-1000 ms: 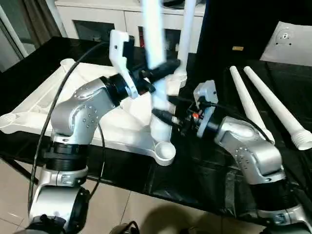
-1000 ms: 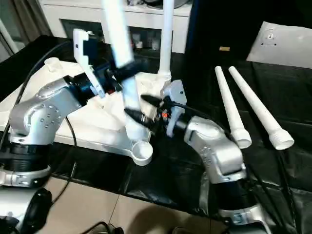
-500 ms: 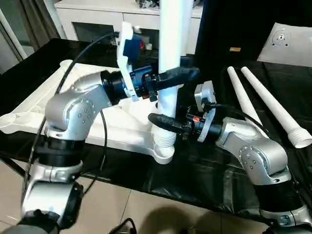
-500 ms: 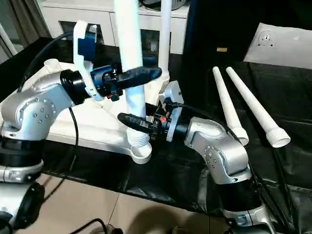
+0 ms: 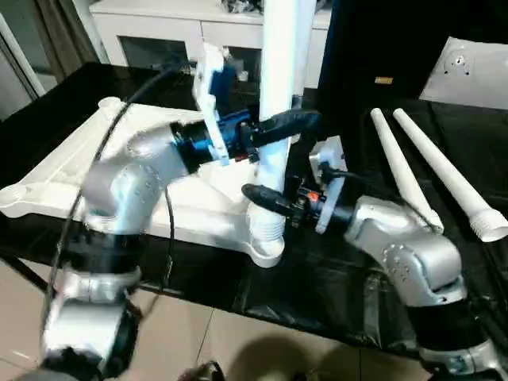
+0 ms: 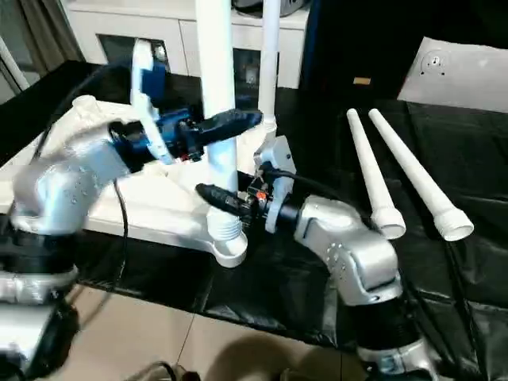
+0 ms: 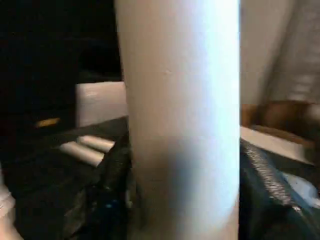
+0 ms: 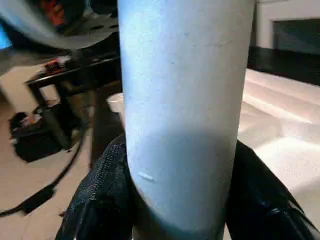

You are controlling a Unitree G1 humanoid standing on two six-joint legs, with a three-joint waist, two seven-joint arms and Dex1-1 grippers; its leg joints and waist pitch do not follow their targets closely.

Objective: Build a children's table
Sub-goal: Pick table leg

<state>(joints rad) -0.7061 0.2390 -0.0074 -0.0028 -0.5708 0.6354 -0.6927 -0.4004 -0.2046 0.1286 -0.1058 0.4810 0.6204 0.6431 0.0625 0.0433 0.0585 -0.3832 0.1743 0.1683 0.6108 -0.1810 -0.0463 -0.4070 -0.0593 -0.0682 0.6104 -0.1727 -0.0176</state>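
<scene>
At the near right corner of the upturned tabletop [image 5: 55, 190], we see one white leg [image 5: 279, 95] standing upright, its ribbed foot set in the round corner socket [image 5: 266, 248]. Our left end effector [image 5: 282, 125] is clamped round this leg from the left, partway up the tube; our right end effector [image 5: 266, 197] grips it lower down from the right, just above the ribbed end. Both wrist views show black fingers hugging the white tube on either side. A second leg [image 6: 271, 59] stands upright in the far right corner of the tabletop. Two more legs [image 5: 440, 171] lie side by side on the black surface [image 5: 317, 286], well apart to the right. Beyond the surface stands a white cabinet [image 5: 159, 32], and a flat white board [image 5: 476, 67] lies at the far right.
</scene>
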